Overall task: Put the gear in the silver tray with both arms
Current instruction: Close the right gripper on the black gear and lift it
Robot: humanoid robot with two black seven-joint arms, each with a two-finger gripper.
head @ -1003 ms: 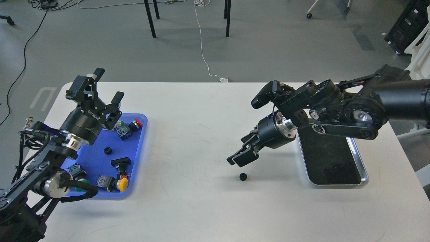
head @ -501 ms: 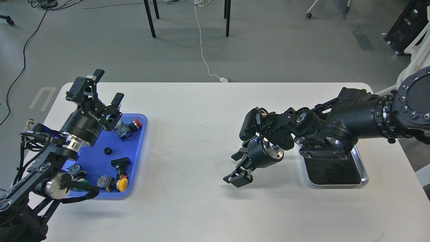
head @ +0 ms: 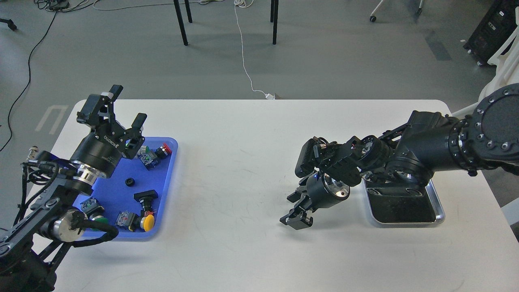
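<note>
The gear that lay on the table is hidden; my right gripper points down at the spot where it was, fingertips at the table surface. Its fingers look dark and close together, and I cannot see whether they hold the gear. The silver tray, with its dark bottom, lies to the right of that gripper, its far part covered by my right arm. My left gripper is open and empty, raised above the far end of the blue tray. A second small black gear lies in the blue tray.
The blue tray also holds several push buttons and switches, among them a yellow button and a red button. The white table stretches between the two trays. Chair legs and cables are on the floor behind the table.
My right arm swung down and its gripper dropped over the gear, which now no longer shows. In the last half second the gripper shifted slightly right. My left gripper barely moved.
</note>
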